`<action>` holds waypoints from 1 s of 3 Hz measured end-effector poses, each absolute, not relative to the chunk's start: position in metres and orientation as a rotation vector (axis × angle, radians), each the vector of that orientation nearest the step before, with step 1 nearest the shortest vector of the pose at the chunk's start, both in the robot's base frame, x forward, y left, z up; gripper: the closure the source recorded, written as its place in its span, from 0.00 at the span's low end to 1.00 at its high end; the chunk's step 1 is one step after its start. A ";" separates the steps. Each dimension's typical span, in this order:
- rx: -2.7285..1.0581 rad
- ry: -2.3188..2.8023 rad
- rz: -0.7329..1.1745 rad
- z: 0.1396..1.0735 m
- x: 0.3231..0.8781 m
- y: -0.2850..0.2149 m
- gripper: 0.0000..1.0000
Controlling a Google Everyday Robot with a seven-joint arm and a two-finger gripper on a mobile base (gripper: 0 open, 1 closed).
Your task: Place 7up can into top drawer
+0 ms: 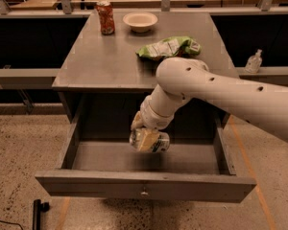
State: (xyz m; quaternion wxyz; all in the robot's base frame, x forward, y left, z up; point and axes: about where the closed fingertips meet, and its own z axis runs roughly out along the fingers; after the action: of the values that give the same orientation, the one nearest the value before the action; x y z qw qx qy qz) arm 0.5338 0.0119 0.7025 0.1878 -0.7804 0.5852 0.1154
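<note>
Evidently, step: setting the can (pixel 159 143) down in the drawer (pixel 144 185) was judged to be in hand; the release had begun.
Gripper: the gripper (pixel 145 139) was seen over the middle of the open drawer, below the table (pixel 101 63) edge, its fingers opening around the can.
Can: it was tilted, nearly on its side, within the drawer's opening; whether it touched the floor could not be told.
Method: the can should be lowered until it is borne by the floor, well apart from the side walls, before the fingers are parted further. Being round and tilted, it was judged likely to roll if dropped.
Withdrawal: the arm should be lifted straight up, so that the front panel and the table edge are not struck.
Drawer: it was pulled well out; nothing but the can was seen inside.
Bowl (pixel 140 21): it stood on the table top, and nothing was seen in it.
Table top: a red can (pixel 105 17) and a chip bag (pixel 169 47) were also borne.
</note>
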 end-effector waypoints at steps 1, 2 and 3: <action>-2.189 1.655 0.333 0.696 0.531 0.018 0.36; -2.161 1.674 0.313 0.701 0.527 0.016 0.13; -2.115 1.696 0.270 0.715 0.521 0.010 0.00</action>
State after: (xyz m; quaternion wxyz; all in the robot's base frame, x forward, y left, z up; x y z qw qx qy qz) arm 0.5215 0.0105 0.7154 0.2068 -0.7595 0.6091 0.0968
